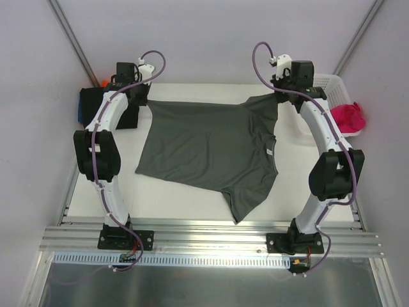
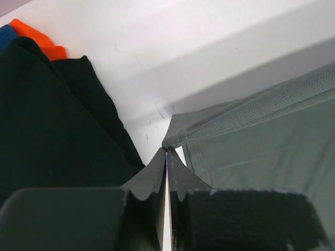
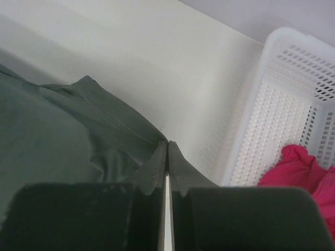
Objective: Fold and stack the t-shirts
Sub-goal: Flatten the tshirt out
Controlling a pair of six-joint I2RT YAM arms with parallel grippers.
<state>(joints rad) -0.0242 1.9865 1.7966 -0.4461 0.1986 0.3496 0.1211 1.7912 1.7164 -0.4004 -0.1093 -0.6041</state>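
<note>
White table (image 1: 185,199) is carrying everything you are working with. Dark grey t-shirt (image 1: 211,144) is lying spread over its middle, neck label showing towards the right, one sleeve trailing towards the near edge. Its far edge is running between your two grippers.

White lattice basket (image 1: 329,83) is sitting at the far right corner, with the magenta t-shirt (image 1: 348,116) bunched in it. In the right wrist view the same basket (image 3: 282,104) is standing just right of the fingers, the magenta t-shirt (image 3: 298,167) inside it.

At the far left corner, a black t-shirt (image 1: 89,105) is lying beside the left arm. The left wrist view is showing the black t-shirt (image 2: 52,130) on the left of the fingers, with an orange t-shirt (image 2: 39,36) and a sliver of a blue t-shirt (image 2: 5,34) peeking out beyond it.

Your left gripper (image 1: 139,89) is pinching the far left hem corner: jaws pressed together at (image 2: 167,150), the dark grey t-shirt (image 2: 261,157) fanning out right from the tips.

Your right gripper (image 1: 281,94) is doing likewise at the far right sleeve: jaws together at (image 3: 167,142), the dark grey t-shirt (image 3: 52,151) running left from the tips.
</note>
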